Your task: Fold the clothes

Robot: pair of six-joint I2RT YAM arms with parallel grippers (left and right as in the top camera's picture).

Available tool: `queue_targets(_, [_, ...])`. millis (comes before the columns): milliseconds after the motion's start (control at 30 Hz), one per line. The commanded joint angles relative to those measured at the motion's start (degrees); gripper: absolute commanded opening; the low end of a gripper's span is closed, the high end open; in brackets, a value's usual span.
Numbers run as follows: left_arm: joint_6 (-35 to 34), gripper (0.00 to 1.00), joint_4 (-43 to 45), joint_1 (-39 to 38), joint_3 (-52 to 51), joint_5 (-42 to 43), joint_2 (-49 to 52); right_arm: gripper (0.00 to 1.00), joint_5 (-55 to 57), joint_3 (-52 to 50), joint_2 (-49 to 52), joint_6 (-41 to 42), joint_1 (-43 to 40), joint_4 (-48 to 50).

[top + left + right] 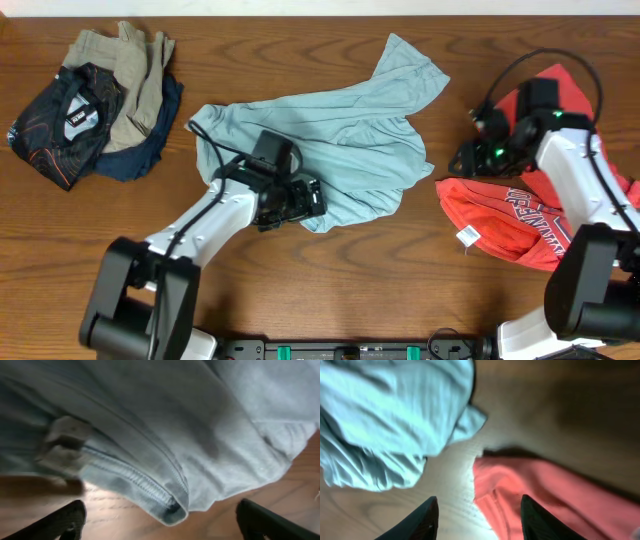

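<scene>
**Two robot arms at a wooden desk with loose T-shirts**

A brown wooden desk (330, 290) fills the overhead view. Near its middle lies the largest garment, a pale blue-grey T-shirt (340, 140), crumpled and unfolded, with one part reaching up toward the far edge. At the right side of the desk lies a red T-shirt (490, 210), also rumpled, with white lettering (530, 212) across it. The two shirts are near each other but apart, with bare wood between them.

In the far left corner sits a pile of other clothes (100, 100): a khaki piece (135, 70) on top, a dark patterned piece (55, 125) beside it, and a navy piece (150, 150) underneath.

The left arm (200, 225) reaches in from the near edge to the lower left edge of the blue-grey shirt. The right arm (575, 170) stands over the red shirt, bent toward the gap between the two shirts.

The left hand (162, 525) is spread wide and holds nothing; a stitched hem of the blue-grey shirt lies on the desk just ahead of its dark fingers. The right hand (480, 522) is partly spread and also holds nothing, with bare wood and the edge of the red shirt below it.

A small white tag (466, 237) sticks out at the red shirt's lower left edge.
</scene>
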Motion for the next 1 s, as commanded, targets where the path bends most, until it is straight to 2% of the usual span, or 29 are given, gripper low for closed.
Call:
queue_targets(0, [-2.5,0.84,0.8,-1.5,-0.5,-0.3,2.6,0.51,0.1,-4.1,-0.5,-0.3,2.1,0.9])
queue_targets(67, [-2.5,0.68,1.0,-2.3,-0.5,-0.2,3.7,0.5,0.1,-6.4,-0.5,-0.2,2.5,1.7])
queue_targets(167, [-2.4,0.5,1.0,-3.1,-0.5,-0.3,4.9,0.5,2.0,-9.9,-0.5,1.2,2.4,2.7])
queue_targets(233, [-2.4,0.24,0.8,-3.3,-0.5,-0.4,5.2,0.49,8.1,-12.1,-0.4,4.8,2.2,3.8])
queue_targets(267, [-2.4,0.19,0.3,-3.2,-0.5,-0.6,5.2,0.49,11.4,-12.9,-0.3,6.8,2.1,4.2])
queue_targets(300, [-2.0,0.07,-0.5,-3.1,-0.5,-1.0,5.2,0.49,15.9,-14.0,-0.3,9.6,2.0,4.7])
queue_targets(400, [-1.1,0.06,-5.9,-2.0,-0.5,-5.0,5.2,0.54,26.9,-15.7,-0.2,14.8,0.4,5.6])
queue_targets(500, [-1.0,0.06,-14.3,0.9,-0.5,-14.9,5.2,0.55,38.5,-16.3,-0.2,17.9,-3.4,5.4])
queue_targets(567, [0.2,0.06,-18.0,4.2,-0.5,-20.8,5.1,0.55,42.4,-16.2,-0.2,19.7,-7.3,5.6])
queue_targets(767, [5.0,0.06,-17.5,19.5,1.1,-23.9,5.1,0.56,43.6,-13.8,-0.2,21.3,-20.5,9.2])
queue_targets(967, [5.8,0.06,-18.4,33.0,7.5,-22.8,5.1,0.57,41.0,-6.2,-0.2,21.3,-30.8,5.9])
